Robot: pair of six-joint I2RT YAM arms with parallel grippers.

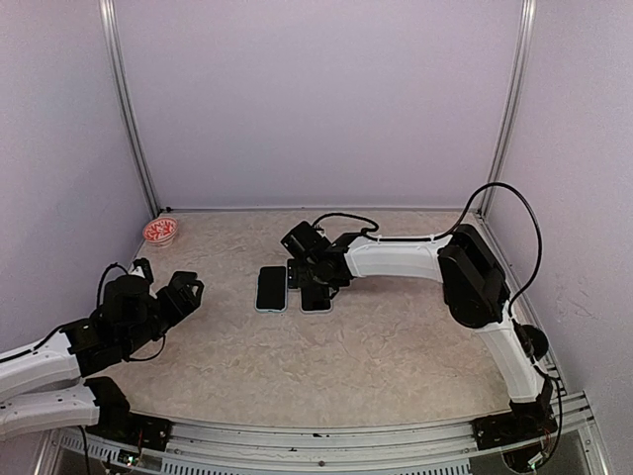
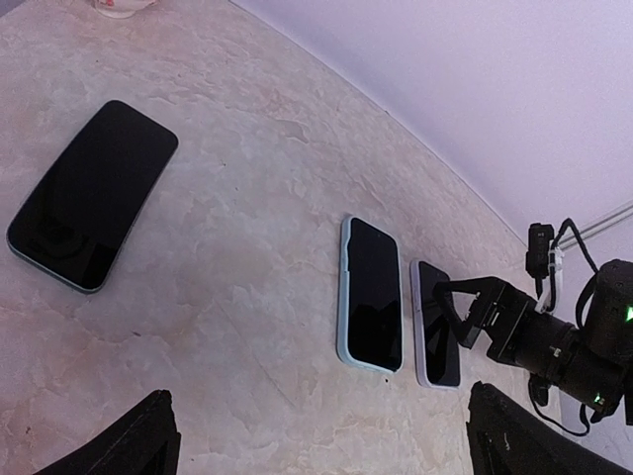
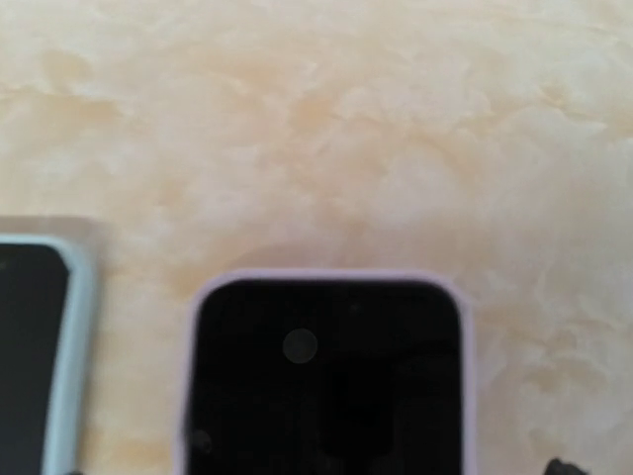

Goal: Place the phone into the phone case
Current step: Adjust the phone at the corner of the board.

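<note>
Two dark-screened phones lie side by side at the table's middle. One sits in a light blue case (image 1: 271, 288) (image 2: 371, 293) (image 3: 45, 346). The other has a lilac case rim (image 1: 316, 300) (image 2: 435, 332) (image 3: 326, 376). My right gripper (image 1: 316, 280) (image 2: 457, 309) hovers low over the lilac-rimmed phone's far end, open and holding nothing; its fingers barely show in its own wrist view. My left gripper (image 1: 184, 293) (image 2: 321, 465) is open and empty, well left of both phones. A third phone (image 2: 94, 195) with a grey-blue rim lies further left, seen only in the left wrist view.
A small red and white dish (image 1: 159, 232) sits at the back left corner. Lilac walls with metal posts (image 1: 127, 99) enclose the marbled tabletop (image 1: 396, 336). The right arm (image 1: 415, 257) stretches across the right half of the table.
</note>
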